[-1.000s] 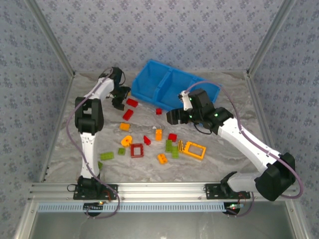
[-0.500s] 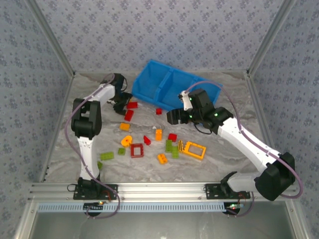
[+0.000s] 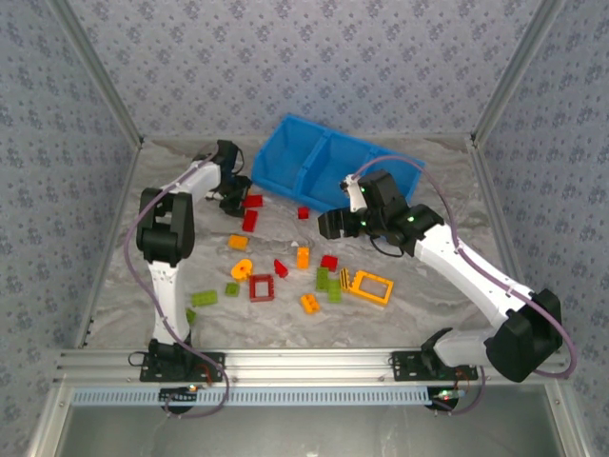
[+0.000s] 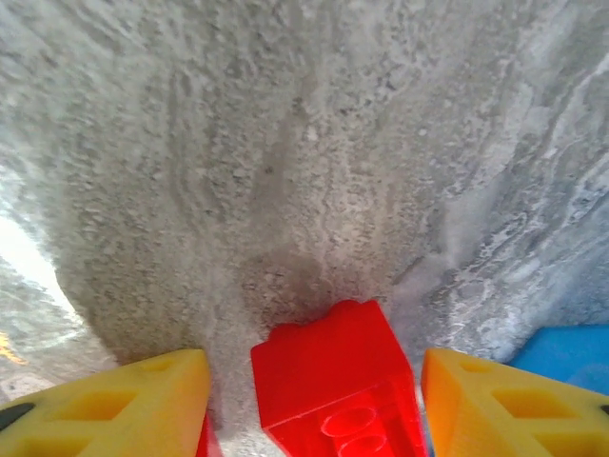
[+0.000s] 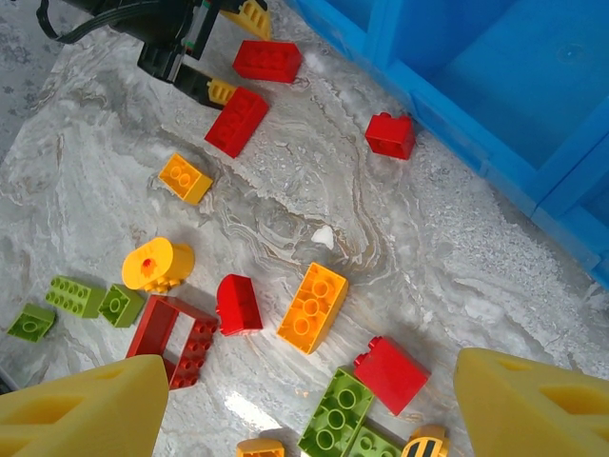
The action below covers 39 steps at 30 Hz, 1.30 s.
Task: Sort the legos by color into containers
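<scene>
Lying beside the blue bin (image 3: 290, 160), legos (image 3: 303, 257)

Surface (image 3: 419, 314): grey-white marbled | walls (image 3: 304, 57): blue-grey floral pattern, three sides | rail (image 3: 314, 360): aluminium, along the near edge

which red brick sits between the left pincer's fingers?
The far red brick beside the blue bin's left corner; its red neighbour just nearer lies outside the left pincer.

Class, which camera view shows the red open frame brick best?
The right wrist view: the red frame brick lies close, with its studs and opening plain. The top external view shows the red frame brick whole but small.
</scene>
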Tool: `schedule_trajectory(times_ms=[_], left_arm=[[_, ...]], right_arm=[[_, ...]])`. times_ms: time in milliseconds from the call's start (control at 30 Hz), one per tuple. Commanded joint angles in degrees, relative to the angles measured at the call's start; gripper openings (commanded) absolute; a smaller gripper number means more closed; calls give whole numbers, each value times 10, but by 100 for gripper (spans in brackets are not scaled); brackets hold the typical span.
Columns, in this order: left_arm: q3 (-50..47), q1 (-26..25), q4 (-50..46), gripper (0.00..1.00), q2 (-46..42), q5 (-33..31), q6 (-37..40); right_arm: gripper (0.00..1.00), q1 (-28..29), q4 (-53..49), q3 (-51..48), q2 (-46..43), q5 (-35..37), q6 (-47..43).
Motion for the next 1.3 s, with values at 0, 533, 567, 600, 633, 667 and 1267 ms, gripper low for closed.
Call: schedule_trajectory(times_ms=[0,533,567,600,633,667,1267], left_arm=[[22,-5,7,52,24,0,-19],[-14,-4,-22,32,-67,-53,38],[-6,-8,-37,32,-78,-65,57],[2,-12,-49,32,-86,-75,74],[11,-16,-60,32,-97,-83,93],[18,-22,-70,31,-106,-92,110],[426,-121,-114,27,108,-248,454]], right_arm=[[81,-3,-18,-8,-2,1,4],[84,14,156,-60,-43,-37,-34],[84,14,160,-55,-39,-32,-34],[84,14,162,-51,-36,-28,-33],[84,12,162,-44,-31,-24,-32],[84,10,162,-36,-26,-21,-31],[84,-44,102,50,8,40,2]])
